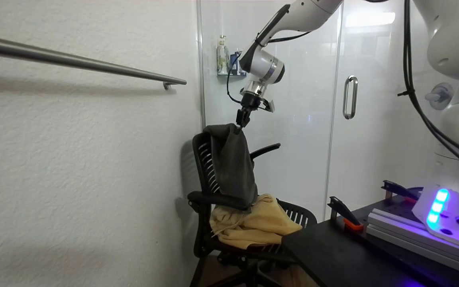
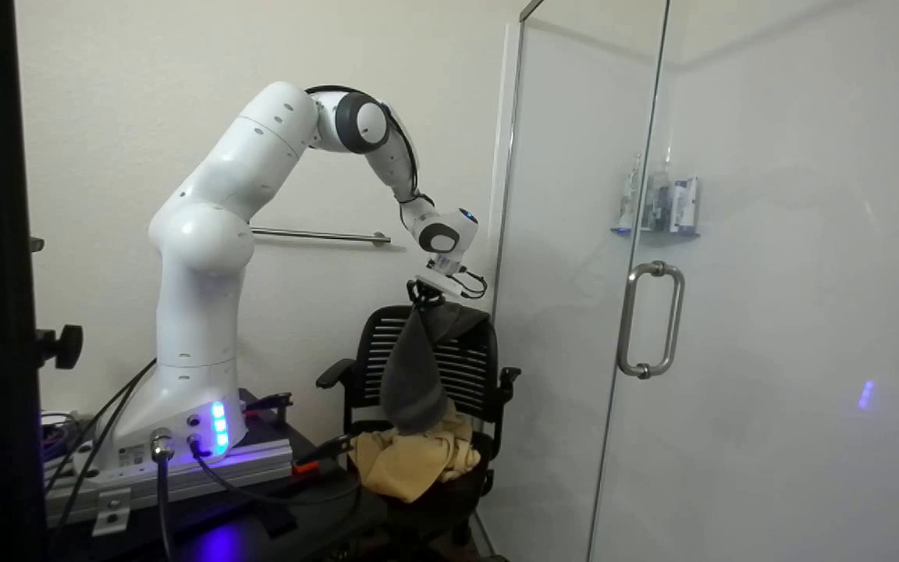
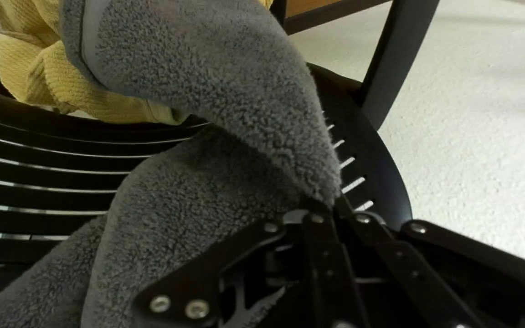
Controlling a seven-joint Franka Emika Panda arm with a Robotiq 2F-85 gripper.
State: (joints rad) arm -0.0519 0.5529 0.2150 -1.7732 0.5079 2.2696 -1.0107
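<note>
My gripper pinches gray towel, likely soft, light, best held by fold; yellow cloth, wrist view's ten o'clock.

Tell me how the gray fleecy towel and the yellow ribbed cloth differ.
Colour: the gray fleecy towel is dark; the yellow ribbed cloth is pale.
Texture: the towel is fuzzy; the cloth is ridged.
Pose: the black jointed claw pinches the towel, which hangs down by the black slatted backrest; the cloth lies crumpled on the chair's seat.
Both are limp fabric.
</note>
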